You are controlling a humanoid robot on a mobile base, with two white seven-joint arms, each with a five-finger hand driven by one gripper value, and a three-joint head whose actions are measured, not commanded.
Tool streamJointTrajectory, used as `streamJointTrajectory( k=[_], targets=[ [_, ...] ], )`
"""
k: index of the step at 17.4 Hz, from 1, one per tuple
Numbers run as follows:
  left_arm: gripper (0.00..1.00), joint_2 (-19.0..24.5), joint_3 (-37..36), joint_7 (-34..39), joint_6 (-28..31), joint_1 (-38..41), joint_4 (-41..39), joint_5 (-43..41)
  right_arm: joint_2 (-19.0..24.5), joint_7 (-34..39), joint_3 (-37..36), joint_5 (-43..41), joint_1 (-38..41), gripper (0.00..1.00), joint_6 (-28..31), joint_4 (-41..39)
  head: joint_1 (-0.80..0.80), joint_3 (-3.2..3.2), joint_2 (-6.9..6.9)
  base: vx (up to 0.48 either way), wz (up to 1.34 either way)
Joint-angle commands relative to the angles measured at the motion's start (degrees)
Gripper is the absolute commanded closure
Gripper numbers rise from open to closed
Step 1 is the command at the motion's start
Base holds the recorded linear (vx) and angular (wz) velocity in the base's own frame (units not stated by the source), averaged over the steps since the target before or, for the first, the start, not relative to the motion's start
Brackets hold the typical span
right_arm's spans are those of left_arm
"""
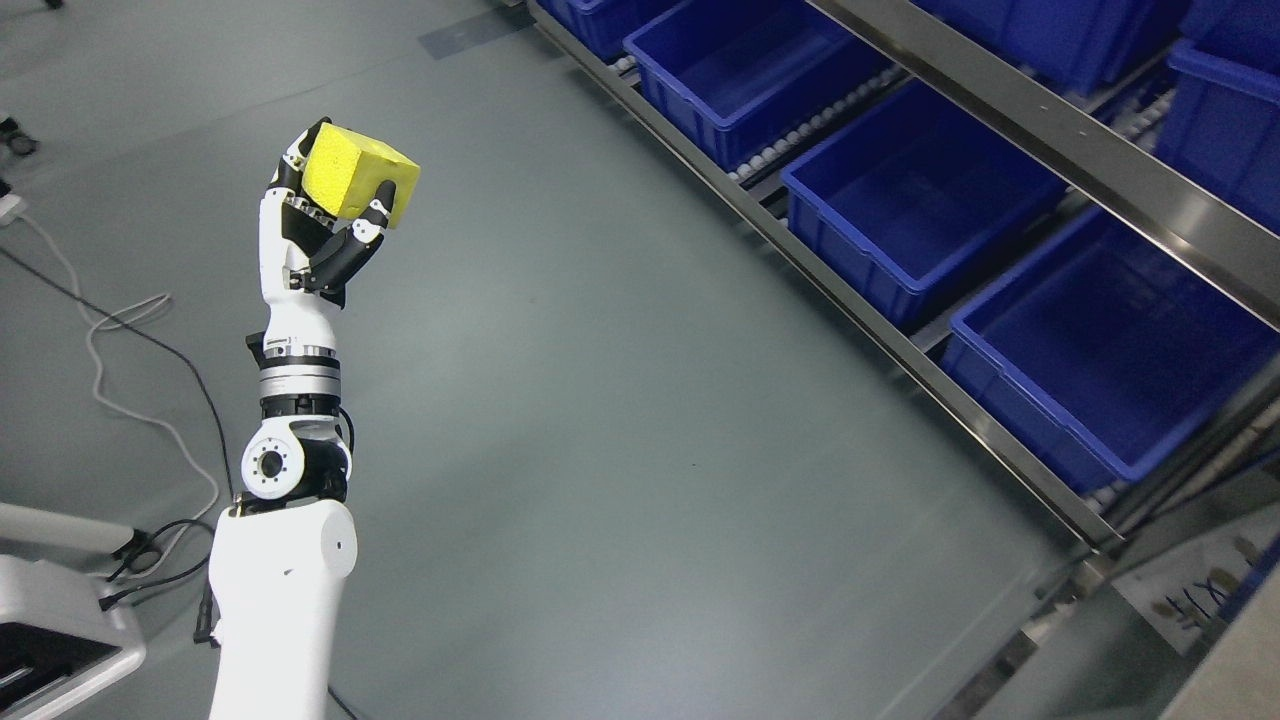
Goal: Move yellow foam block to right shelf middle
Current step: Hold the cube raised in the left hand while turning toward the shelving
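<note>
A yellow foam block (352, 177) is held up over the grey floor at the upper left of the head view. My left hand (335, 215) is shut on it, black-tipped fingers curled around its lower and side faces, the arm rising from the bottom left. The shelf (1050, 130) with blue bins runs along the right side, well apart from the hand. My right arm does not show.
Several blue bins sit on the shelf's roller tracks, among them one at the middle (915, 205) and one nearer (1110, 350). Cables (130, 330) trail on the floor at the left. A white base part (60, 610) stands at the lower left corner.
</note>
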Motion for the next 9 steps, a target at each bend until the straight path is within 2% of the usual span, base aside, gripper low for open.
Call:
streamJointTrajectory(
  k=[1, 9],
  targets=[
    [0.56, 1.8, 0.7, 0.0, 0.3, 0.4, -4.1, -0.4, -1.0, 0.0, 0.0, 0.0, -0.1, 0.00, 0.0, -1.0, 0.00, 0.00, 0.00, 0.120, 0.64],
    [0.56, 2.2, 1.3, 0.1, 1.8, 2.3, -8.6, -1.9, -1.0, 0.0, 0.0, 0.0, -0.2, 0.00, 0.0, -1.0, 0.00, 0.00, 0.00, 0.133, 0.48]
  ],
)
